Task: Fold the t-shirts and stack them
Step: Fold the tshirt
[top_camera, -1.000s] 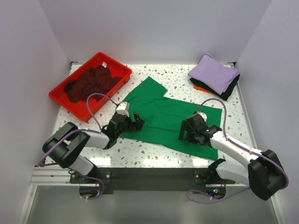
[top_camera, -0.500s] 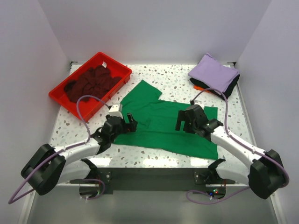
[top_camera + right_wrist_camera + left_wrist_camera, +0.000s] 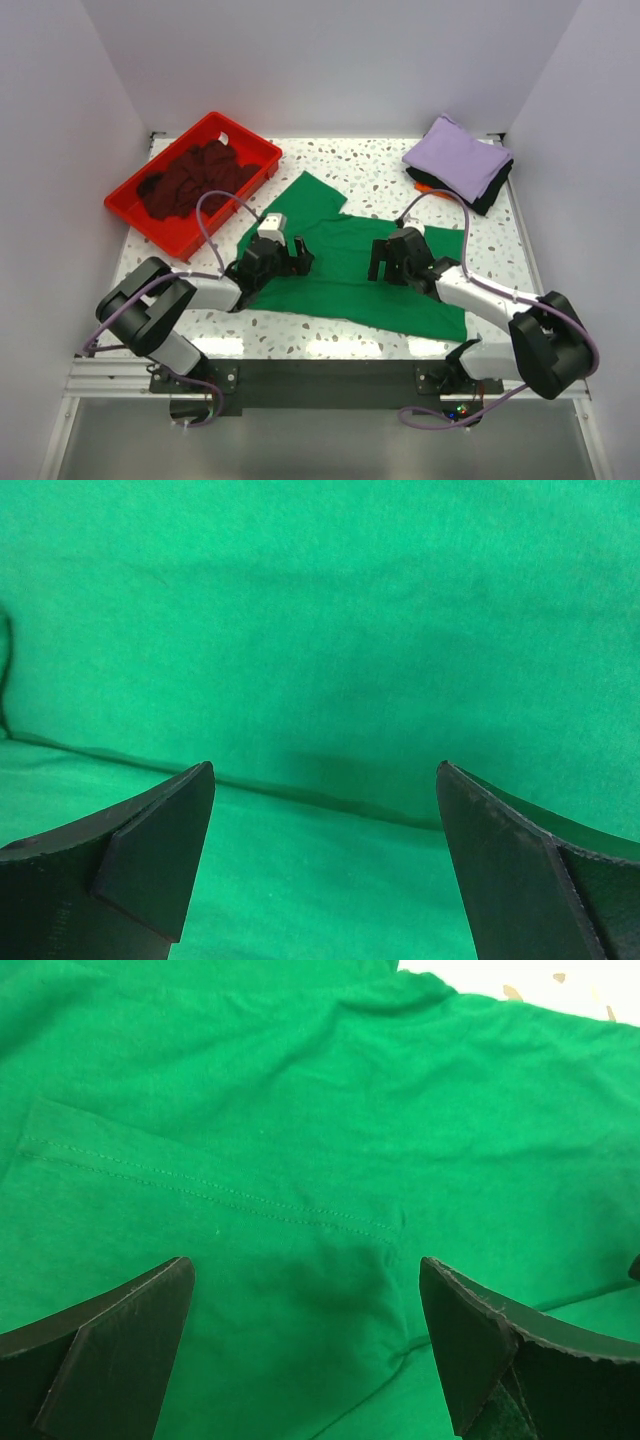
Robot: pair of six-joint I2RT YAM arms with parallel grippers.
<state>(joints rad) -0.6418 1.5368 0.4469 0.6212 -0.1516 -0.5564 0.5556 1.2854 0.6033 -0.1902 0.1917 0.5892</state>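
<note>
The bright green t-shirt lies spread on the table, a sleeve pointing to the far left. My left gripper is open low over its left part; the wrist view shows green cloth with a stitched hem between the wide-apart fingers. My right gripper is open over the shirt's middle; its wrist view shows a fold line in the green cloth between the fingers. Neither holds cloth. A dark maroon shirt lies crumpled in the tray. Folded lavender, black and orange shirts are stacked far right.
The red plastic tray stands at the far left of the speckled table. White walls close in the back and both sides. The near table edge runs just behind the arm bases.
The left gripper has hardly moved over the green shirt, and the right one has moved to the left and away. The shirt's near left edge lies flatter than one second ago.
</note>
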